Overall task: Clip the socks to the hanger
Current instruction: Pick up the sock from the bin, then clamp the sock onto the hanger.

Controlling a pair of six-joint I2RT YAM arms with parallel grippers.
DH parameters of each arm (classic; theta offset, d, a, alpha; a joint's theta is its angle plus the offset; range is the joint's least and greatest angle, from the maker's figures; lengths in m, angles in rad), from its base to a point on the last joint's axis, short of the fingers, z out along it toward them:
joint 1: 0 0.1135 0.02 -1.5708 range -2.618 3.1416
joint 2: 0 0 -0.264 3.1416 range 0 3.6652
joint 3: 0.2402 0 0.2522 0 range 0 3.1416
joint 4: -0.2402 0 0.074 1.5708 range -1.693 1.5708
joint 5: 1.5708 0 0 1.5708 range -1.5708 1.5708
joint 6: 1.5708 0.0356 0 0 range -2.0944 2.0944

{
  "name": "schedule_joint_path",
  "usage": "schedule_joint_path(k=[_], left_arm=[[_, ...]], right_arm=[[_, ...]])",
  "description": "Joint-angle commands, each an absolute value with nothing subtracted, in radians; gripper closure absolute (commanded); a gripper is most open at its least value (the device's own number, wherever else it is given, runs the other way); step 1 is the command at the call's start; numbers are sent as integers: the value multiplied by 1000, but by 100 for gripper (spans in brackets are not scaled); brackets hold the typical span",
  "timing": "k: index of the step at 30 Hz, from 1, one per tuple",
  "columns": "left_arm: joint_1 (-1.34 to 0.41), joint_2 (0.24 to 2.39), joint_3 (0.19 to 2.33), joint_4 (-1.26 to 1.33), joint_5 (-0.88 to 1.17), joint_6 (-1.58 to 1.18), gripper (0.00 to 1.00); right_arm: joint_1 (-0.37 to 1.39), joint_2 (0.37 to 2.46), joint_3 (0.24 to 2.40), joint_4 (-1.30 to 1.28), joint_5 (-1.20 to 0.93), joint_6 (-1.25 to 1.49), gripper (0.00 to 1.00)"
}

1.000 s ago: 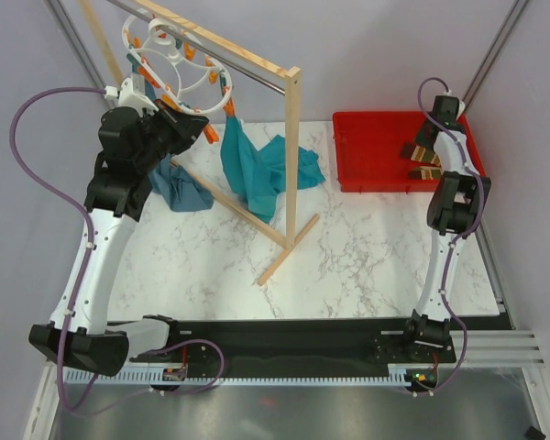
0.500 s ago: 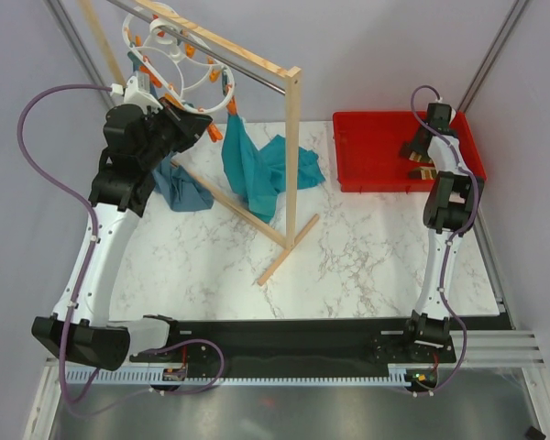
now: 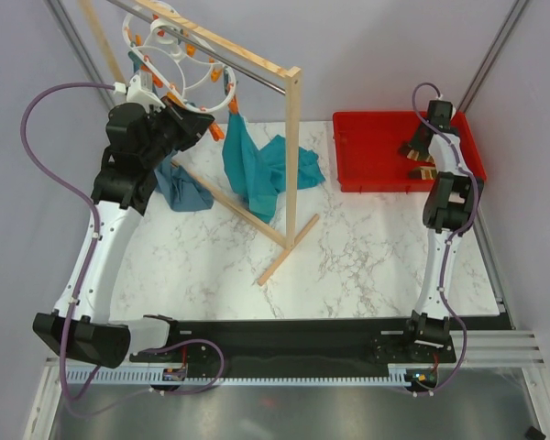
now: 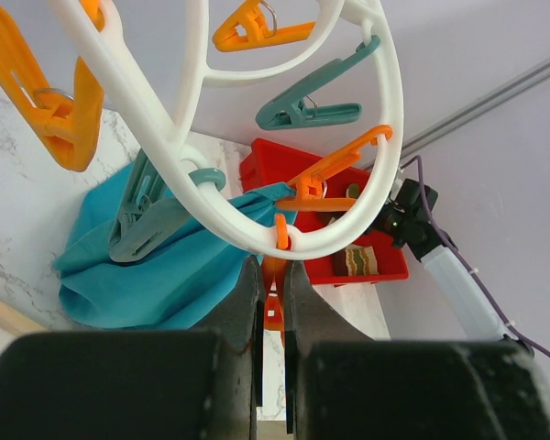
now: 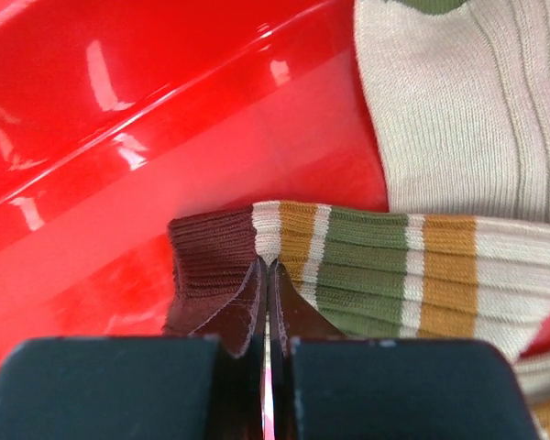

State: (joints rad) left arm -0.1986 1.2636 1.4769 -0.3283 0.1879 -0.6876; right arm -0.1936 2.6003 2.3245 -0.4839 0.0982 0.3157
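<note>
right hand (image 5: 268,275), lately half open, now clamped on a striped sock (image 5: 385,270)

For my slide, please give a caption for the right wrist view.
Right fingers shut on the cuff edge of a striped sock in the red bin.

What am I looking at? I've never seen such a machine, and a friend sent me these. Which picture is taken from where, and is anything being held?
These are two robot arms bolted at the near edge of a table. The wide picture looks down from above; the other two come from a camera on each wrist. On the table stand a red bin and a wooden rack carrying a white hanger, teal cloths beside it. The left gripper is shut on an orange clip of the hanger; the right gripper pinches a striped sock in the bin.
</note>
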Motion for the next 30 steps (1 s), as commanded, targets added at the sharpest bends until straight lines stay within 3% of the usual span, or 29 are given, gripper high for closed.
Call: schedule_joint_path(k=[1,10,17,21,24,30], left_arm=[[-207,1282,1489,-391,239,-681,98],[-207,1262,1465,-354,307,-770,98],[-207,1246,1447,-327,367,-839,98],[-207,1232,1439,-325,386,-861,98],[-207,1239,1437,-314,416,-928,98],[-207,1239,1411,-314,422,-1011,98]], right_arm=[[-193,2435,2356,-494,52,344,100],[-187,2068,2143,-451,-219,400,100],[-176,1766,1835,-310,-348,495,100],[-170,1582,1640,-146,-465,629,100],[-123,1465,1439,154,-492,730,100],[110,1387,1260,378,-427,762,100]])
